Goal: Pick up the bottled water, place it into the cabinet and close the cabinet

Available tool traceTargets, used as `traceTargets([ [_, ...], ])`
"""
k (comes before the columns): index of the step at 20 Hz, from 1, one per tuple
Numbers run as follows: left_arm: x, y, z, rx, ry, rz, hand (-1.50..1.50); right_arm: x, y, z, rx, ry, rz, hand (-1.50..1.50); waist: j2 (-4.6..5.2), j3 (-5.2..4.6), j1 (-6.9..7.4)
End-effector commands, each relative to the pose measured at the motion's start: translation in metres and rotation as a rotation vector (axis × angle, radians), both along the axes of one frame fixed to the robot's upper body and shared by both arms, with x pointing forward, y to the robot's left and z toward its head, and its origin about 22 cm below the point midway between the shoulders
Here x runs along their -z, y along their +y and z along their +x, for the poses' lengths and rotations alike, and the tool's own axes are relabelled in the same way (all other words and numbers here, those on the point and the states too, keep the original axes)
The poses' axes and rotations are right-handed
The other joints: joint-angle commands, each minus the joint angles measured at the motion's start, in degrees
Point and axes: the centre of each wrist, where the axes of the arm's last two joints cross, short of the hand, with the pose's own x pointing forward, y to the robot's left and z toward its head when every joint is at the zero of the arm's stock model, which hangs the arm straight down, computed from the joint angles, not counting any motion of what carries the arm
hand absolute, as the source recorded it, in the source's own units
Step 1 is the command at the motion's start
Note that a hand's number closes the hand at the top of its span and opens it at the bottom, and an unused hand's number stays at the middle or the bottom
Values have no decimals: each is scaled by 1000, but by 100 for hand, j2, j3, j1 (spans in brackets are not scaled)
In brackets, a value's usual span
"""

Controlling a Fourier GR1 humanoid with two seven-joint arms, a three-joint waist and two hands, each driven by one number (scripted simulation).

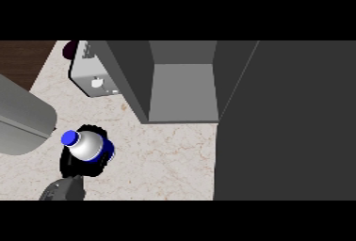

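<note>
Black fingers [69,162] curl round the bottled water [87,146] at the lower left of the frame, wrapping its sides so that the hand and bottle read as one dark clump over the counter. This hand [75,167] comes up from a grey forearm [62,190] at the bottom edge, left of centre; being the only hand in view and so far left, it looks to be the left one, though the frame does not settle that. No other hand shows.

By size, the largest thing is the dark grey cabinet door [285,122], a broad flat panel filling the right part of the frame from top to bottom. Next is the cabinet [181,80] itself at upper centre, standing open, with a lighter grey shelf floor inside and darker walls on either side. Beneath both lies the pale marbled counter [167,160], bare across the middle and lower centre. A large grey rounded body [21,122] juts in from the left edge, close to the left of the bottle. At upper left, beside the cabinet's left wall, sits a small silvery box-like appliance [94,75] with a white mark on its face.

Smallest is the bottle: pale grey, with a blue cap [69,138] pointing upper left and a blue band showing along its right side. It is well short of the cabinet opening, below and left of it.
</note>
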Motion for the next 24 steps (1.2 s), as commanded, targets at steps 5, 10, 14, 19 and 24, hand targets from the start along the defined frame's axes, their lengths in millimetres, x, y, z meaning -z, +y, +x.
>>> traceTargets([
  [5,-37,-82,11,71,-23,0,150,-36,27,-8,-33,-68,21,-150,-2,-1,26],
  [10,-68,-113,43,45,-42,61,150,-44,30,-10,-60,-71,7,-150,16,-8,-68],
  [14,-92,-147,44,48,-45,70,150,-30,20,-6,-33,-68,32,-150,17,-4,-68],
  [19,-109,-170,61,11,-49,115,150,-31,25,-8,-36,-75,45,-150,32,-7,-114],
  [24,-127,-179,83,-36,-11,195,150,-38,20,-2,-56,-78,18,-150,34,-6,-61],
])
